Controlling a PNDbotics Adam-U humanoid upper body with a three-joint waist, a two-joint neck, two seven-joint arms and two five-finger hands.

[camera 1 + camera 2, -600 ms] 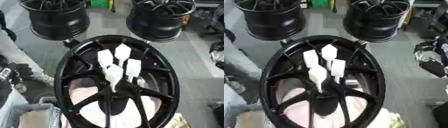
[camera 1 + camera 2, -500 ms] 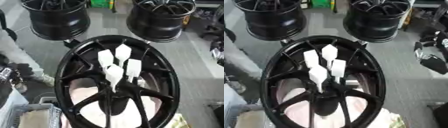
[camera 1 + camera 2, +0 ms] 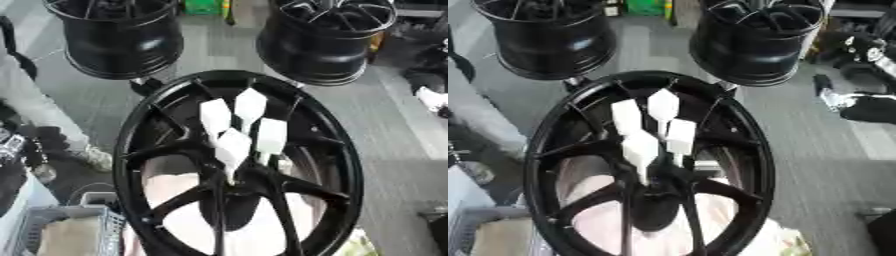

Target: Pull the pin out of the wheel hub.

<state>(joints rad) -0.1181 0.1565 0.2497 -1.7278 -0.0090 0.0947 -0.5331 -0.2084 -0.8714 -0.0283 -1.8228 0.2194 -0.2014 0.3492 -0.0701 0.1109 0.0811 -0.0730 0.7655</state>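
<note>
Four white-flagged pins (image 3: 234,145) stand in the wheel hub (image 3: 241,182), our right hand shows at the edge of the view, open, but we cannot tell the left one's state; we should pull one straight out along its axis.

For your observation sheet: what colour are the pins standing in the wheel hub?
White pins, against the black wheel hub; clearest in the left eye view.

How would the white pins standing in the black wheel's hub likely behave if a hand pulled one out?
The white pins look stiff, standing upright with thin stems and broad flat tops, and probably light. Standing close together, a neighbour may get knocked. The wheel looks heavy and unlikely to shift.
</note>
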